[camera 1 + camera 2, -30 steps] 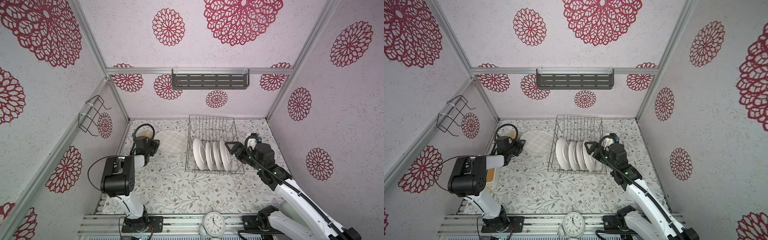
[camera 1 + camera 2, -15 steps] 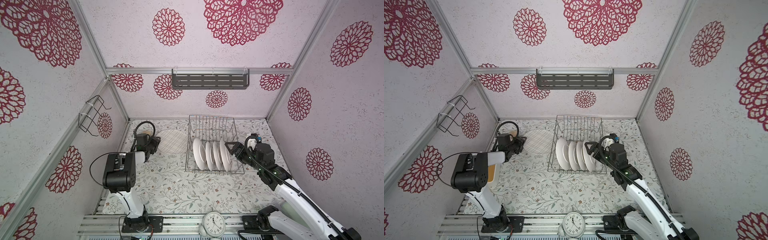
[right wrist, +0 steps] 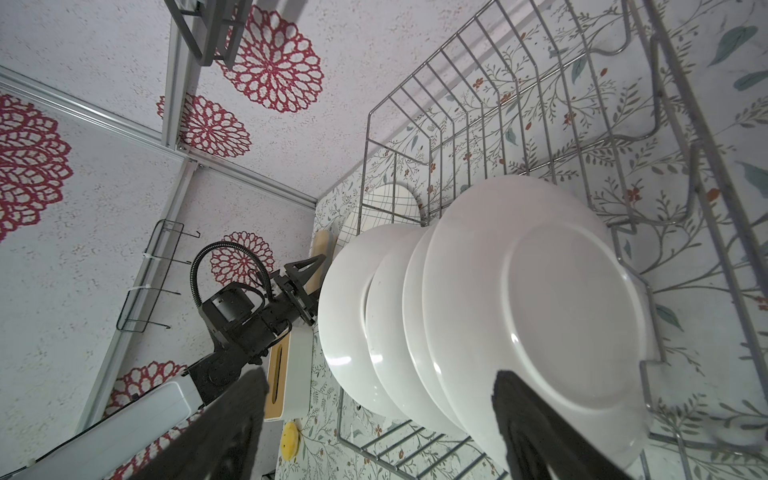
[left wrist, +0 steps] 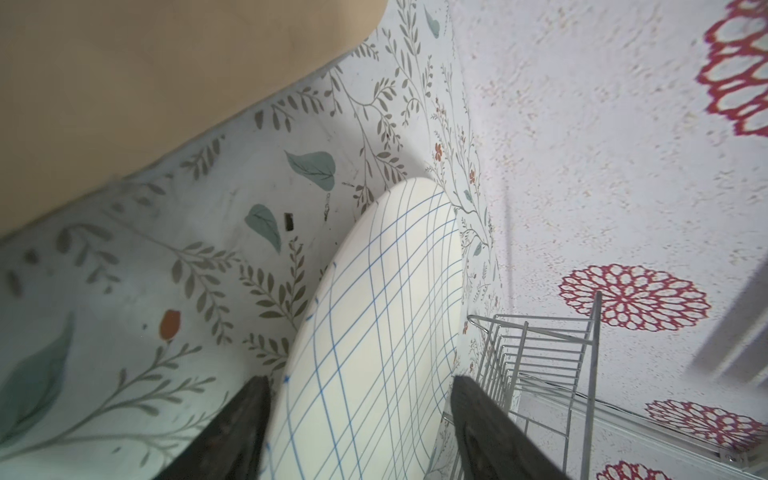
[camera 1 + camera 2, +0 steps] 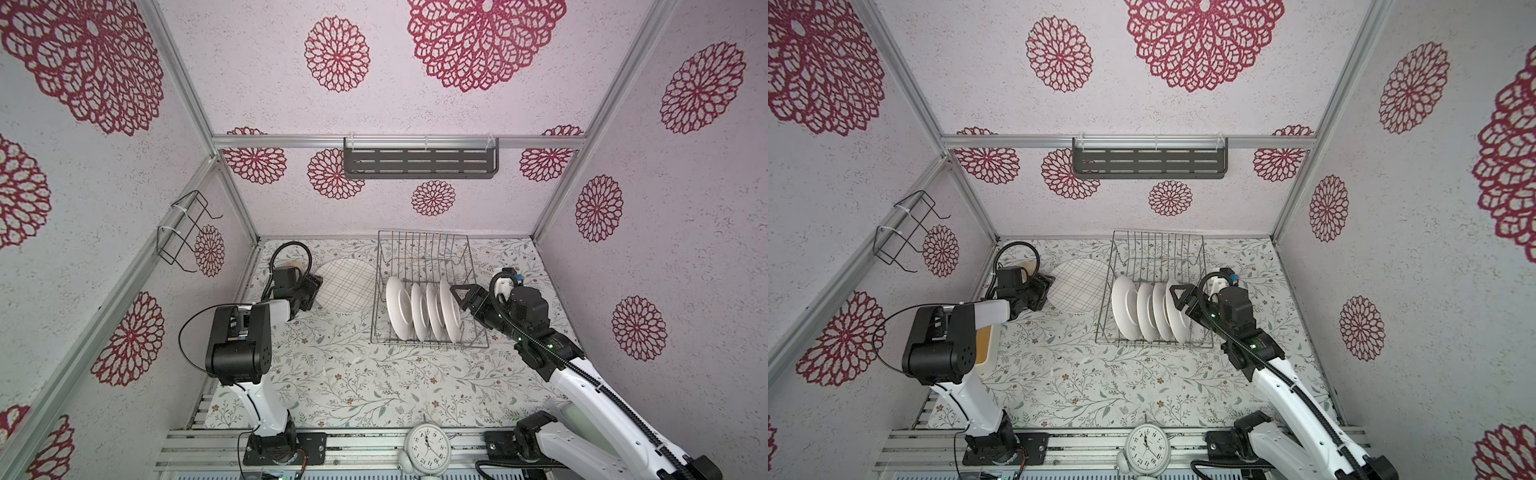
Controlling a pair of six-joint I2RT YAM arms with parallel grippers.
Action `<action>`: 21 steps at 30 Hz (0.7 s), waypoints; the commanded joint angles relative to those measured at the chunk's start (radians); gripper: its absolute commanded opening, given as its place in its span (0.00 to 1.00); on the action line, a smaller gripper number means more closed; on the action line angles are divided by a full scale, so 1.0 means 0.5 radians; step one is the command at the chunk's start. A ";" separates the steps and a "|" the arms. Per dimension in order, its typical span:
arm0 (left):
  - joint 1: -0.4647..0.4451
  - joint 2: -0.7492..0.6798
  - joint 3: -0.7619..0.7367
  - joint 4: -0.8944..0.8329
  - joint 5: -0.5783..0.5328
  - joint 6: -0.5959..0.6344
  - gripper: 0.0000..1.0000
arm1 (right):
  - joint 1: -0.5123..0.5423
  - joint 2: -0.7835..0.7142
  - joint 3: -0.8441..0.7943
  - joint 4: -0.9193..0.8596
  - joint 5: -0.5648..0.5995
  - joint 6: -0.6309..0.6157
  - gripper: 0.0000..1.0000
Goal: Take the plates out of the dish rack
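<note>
Now | cream round ceramic plate with dark grid lines (image 5: 345,284) rests on floral-patterned surface (image 5: 353,374), just left of silver wire dish rack (image 5: 424,245) | four white round ceramic plates (image 5: 422,311) upright in rack | left gripper (image 5: 316,289) jaws spread at grid plate's rim | right gripper (image 5: 457,297) jaws spread wide by rightmost plate

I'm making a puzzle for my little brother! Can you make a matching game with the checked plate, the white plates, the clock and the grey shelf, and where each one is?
Things:
1. grid-lined plate
2. four white plates
3. white clock
4. dark grey slotted shelf

Places:
A. up on the back wall
B. standing on edge in the dish rack
C. at the very front of the scene
D. on the table, beside the rack

Pairs: 1-D, 2-B, 3-C, 4-A
</note>
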 commanded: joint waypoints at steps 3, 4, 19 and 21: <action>-0.026 0.039 0.049 -0.090 -0.045 0.064 0.77 | -0.011 -0.071 0.057 -0.007 0.066 -0.046 0.88; -0.026 0.041 0.055 -0.117 -0.051 0.073 0.78 | -0.011 -0.074 0.055 -0.010 0.068 -0.046 0.88; -0.028 -0.007 0.045 -0.296 -0.104 0.146 0.91 | -0.011 -0.114 0.074 -0.143 0.145 -0.067 0.88; -0.029 -0.041 0.030 -0.317 -0.109 0.155 0.93 | -0.011 -0.123 0.077 -0.163 0.160 -0.071 0.88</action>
